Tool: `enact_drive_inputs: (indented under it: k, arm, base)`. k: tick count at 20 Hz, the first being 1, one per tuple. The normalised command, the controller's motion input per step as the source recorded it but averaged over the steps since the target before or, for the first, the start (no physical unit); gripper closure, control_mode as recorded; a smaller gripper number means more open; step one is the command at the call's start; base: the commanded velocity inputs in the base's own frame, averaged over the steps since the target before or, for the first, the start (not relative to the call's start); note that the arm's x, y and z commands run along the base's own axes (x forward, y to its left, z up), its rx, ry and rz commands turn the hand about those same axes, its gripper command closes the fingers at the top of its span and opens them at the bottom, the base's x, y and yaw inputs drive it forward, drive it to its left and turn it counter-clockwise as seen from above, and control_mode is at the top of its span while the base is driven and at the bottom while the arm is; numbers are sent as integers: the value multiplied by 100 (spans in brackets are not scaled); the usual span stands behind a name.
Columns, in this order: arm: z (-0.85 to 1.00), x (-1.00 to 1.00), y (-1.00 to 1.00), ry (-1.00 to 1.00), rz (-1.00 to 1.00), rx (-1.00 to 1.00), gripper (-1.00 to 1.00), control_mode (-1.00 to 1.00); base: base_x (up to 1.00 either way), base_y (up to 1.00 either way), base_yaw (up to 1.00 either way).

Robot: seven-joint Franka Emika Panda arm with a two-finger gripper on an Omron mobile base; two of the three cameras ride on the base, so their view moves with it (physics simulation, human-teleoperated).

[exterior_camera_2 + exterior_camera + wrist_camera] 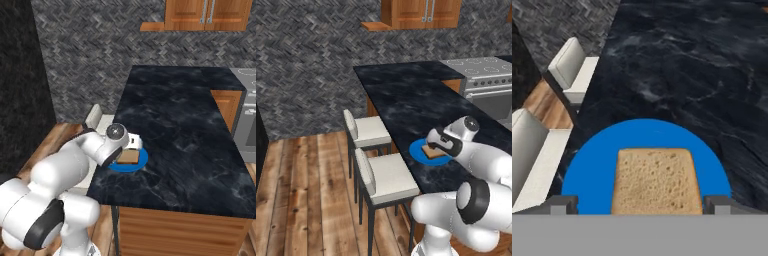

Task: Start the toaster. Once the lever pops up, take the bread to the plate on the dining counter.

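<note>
Toast lies on plate, hand above it.
The small tan square bread slice [656, 181] lies flat on the round bright-blue plate [592, 172], on the black marble bench [406, 95], directly beneath the robot's hand [641, 204], fingers spread either side, gripping nothing.

The white arm [476, 200] bends forward and low, its hand [641, 204] angled down with fingers [562, 204] spread wide apart.

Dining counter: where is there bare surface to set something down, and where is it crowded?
The dining counter is bare from the plate back to the wall and across to the stove side. It is crowded only at the stool-side edge, where the bread lies on the plate under the open gripper.
</note>
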Motion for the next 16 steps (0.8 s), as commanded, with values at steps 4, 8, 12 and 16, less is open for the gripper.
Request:
enact_drive_inputs:
  k: [4,8,12,16]
  arm:
    - [37,-16,0,0,-4,-9,-100,-100]
    - [34,-44,9,3,-9,-4,-100,-100]
    - [34,-71,7,7,-7,-2,-100,-100]
    - [32,-86,0,7,-4,0,-100,-100]
  base:
    - [0,0,0]
    - [0,0,0]
    - [0,0,0]
    - [0,0,0]
